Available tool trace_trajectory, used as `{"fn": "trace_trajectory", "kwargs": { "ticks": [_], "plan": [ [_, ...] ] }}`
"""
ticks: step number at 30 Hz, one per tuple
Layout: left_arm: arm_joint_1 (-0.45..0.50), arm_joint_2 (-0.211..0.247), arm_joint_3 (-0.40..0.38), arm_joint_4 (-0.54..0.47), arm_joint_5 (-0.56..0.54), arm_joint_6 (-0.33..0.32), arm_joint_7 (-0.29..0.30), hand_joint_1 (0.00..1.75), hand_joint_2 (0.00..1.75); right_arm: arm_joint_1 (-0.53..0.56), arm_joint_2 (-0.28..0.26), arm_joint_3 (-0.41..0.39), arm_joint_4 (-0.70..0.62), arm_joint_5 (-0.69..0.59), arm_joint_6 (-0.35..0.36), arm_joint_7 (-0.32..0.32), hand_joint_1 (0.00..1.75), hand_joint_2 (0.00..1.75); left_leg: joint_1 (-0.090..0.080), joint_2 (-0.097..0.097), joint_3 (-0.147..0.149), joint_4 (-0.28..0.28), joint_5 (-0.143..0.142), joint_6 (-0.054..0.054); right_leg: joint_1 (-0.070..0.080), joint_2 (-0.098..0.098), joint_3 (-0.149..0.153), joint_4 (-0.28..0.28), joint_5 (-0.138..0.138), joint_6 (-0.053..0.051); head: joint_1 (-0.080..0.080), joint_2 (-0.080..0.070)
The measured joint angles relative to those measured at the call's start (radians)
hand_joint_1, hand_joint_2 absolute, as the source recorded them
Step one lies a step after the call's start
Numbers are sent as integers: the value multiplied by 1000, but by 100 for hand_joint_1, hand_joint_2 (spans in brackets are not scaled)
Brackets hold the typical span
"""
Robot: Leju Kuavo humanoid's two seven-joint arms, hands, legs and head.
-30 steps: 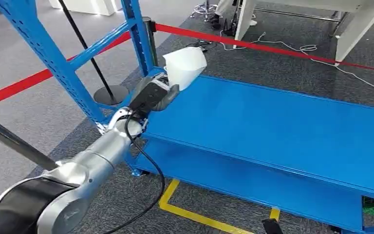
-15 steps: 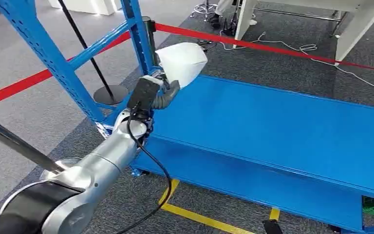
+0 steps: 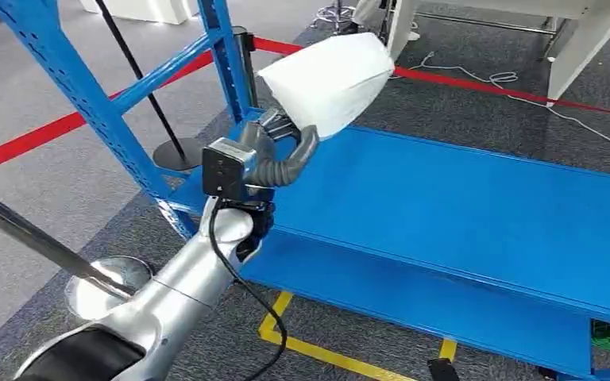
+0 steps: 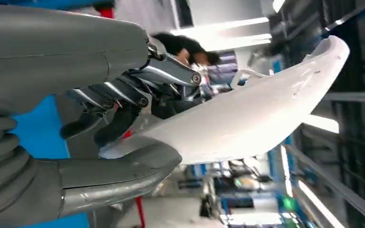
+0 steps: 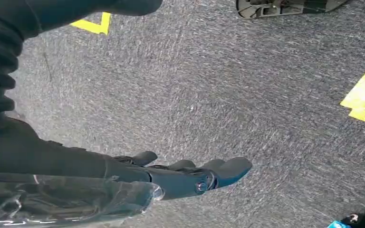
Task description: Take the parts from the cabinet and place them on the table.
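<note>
Above the blue shelf (image 3: pixel 445 198), left hand (image 3: pixel 274 155) grips an unlabelled white part (image 3: pixel 330 79); right hand (image 5: pixel 190 175) hangs open.

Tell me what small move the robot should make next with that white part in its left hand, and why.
Probably carry the white part further back from the blue shelf, toward the table. The left hand grips it at one end and holds it in the air above the shelf's corner, touching nothing, close to the blue post. The right hand hangs open over the floor.

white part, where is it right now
In the head view the white part is held up in the left hand, above the far-left corner of the blue shelf, beside the blue upright.
</note>
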Motion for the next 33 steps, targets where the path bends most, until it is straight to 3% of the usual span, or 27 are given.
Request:
{"fn": "trace_trajectory", "kwargs": {
  "ticks": [10, 15, 29, 33],
  "plan": [
    [78, -6, -112, -97, 115, -97, 8, 162, 175, 6, 0, -5, 0, -18, -10, -12, 0, 175, 0, 0, 0, 0, 0, 0, 0, 0, 0, 0, 0, 0, 0, 0],
    [164, -5, -166, -191, 166, -159, -21, 162, 175, 16, 0, -18, 0, -40, -22, -32, 0, 175, 0, 0, -1, 0, -1, 1, 0, 0, -1, 0, -1, 0, 0, 0],
    [335, 80, -235, -404, 189, -235, -79, 162, 175, 33, -2, -62, 0, -83, -34, -56, 0, 175, 0, 0, -1, 0, -1, 1, 0, 0, -1, 0, -1, 0, 0, 0],
    [339, 82, -236, -409, 189, -235, -79, 162, 175, 33, -2, -63, 0, -84, -34, -56, 0, 175, 0, 0, -1, 0, -1, 1, 0, 0, -1, 0, -1, 0, 0, 0]
  ]
}}
